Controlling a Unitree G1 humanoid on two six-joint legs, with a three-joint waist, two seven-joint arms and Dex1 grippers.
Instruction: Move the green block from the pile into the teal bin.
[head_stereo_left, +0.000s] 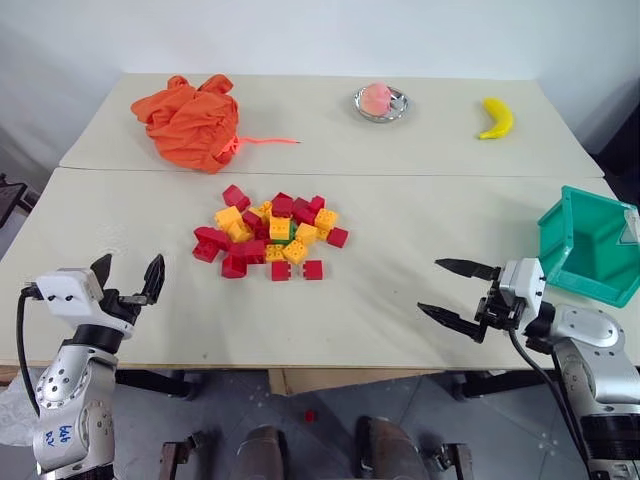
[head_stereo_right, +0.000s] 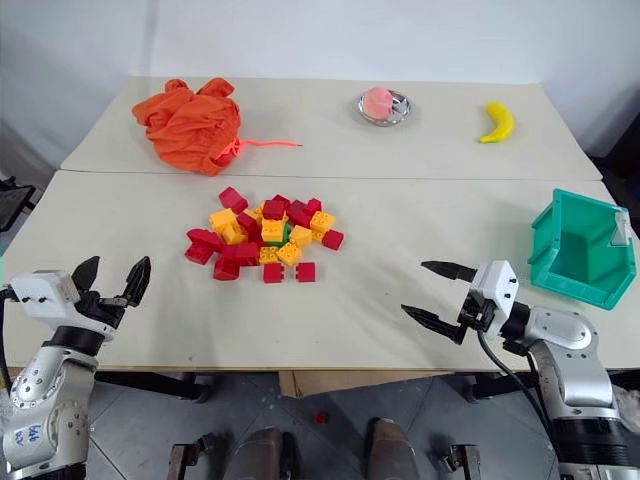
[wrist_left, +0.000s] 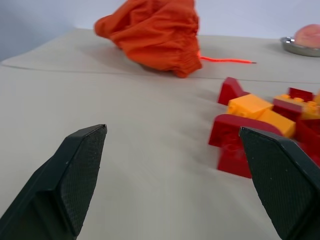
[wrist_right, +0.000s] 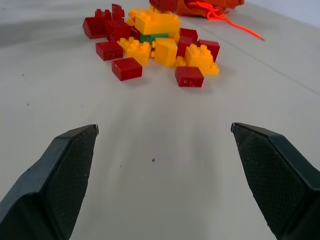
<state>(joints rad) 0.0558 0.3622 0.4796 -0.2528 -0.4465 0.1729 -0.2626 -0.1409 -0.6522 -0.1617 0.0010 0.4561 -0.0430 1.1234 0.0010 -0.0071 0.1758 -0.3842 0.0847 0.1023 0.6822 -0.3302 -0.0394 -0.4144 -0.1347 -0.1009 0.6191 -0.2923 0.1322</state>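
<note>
Careful: both grippers are hanging wide open, empty; green block is sitting wedged mid-pile at your twelve o'clock, risking scattering neighbours.

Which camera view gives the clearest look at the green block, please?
The right wrist view: the green block shows one side face, tucked under a yellow brick in the pile. Both eye views show just a green sliver among the bricks. In the left wrist view I cannot make it out.
</note>
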